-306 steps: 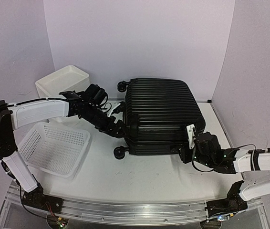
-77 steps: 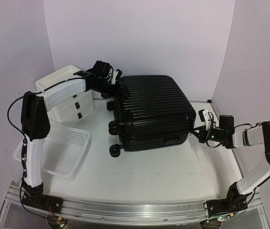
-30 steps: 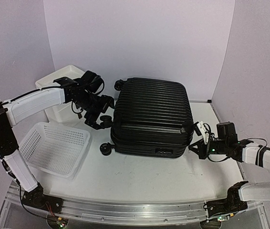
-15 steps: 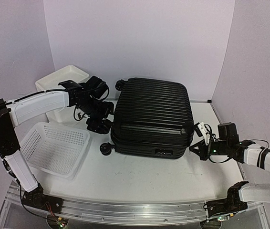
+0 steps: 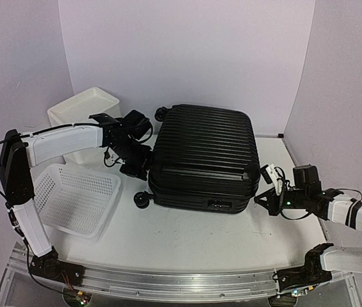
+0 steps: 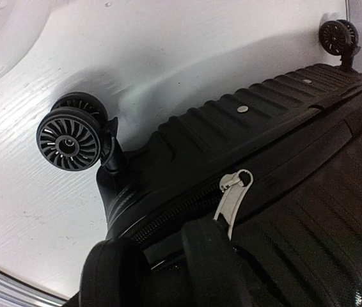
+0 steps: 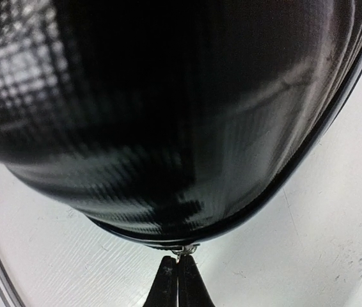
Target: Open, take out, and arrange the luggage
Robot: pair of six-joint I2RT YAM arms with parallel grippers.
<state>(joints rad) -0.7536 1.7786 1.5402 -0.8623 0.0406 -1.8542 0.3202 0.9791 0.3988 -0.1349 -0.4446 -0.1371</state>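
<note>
The luggage (image 5: pixel 203 153), a black ribbed hard-shell suitcase, lies flat and closed mid-table. My left gripper (image 5: pixel 136 167) is at its left side. In the left wrist view the left gripper (image 6: pixel 162 240) has its fingers apart over the zipper seam. A silver zipper pull (image 6: pixel 233 192) lies against the right finger's tip, its lower end hidden. My right gripper (image 5: pixel 263 198) is at the suitcase's front right corner. In the right wrist view the right gripper (image 7: pixel 178 261) is shut, pinching a small metal zipper pull (image 7: pixel 185 249) at the shell's (image 7: pixel 168 115) edge.
A white perforated basket (image 5: pixel 75 195) sits at the front left. A white drawer box (image 5: pixel 85 110) stands behind it. Caster wheels stick out at the suitcase's left side (image 5: pixel 142 199) and back (image 5: pixel 161 115); one (image 6: pixel 69 139) is close to the left fingers.
The suitcase has been turned and shifted since the earliest frames. In the last second my left gripper moved in against the suitcase's left side. The right gripper stays at the corner.
</note>
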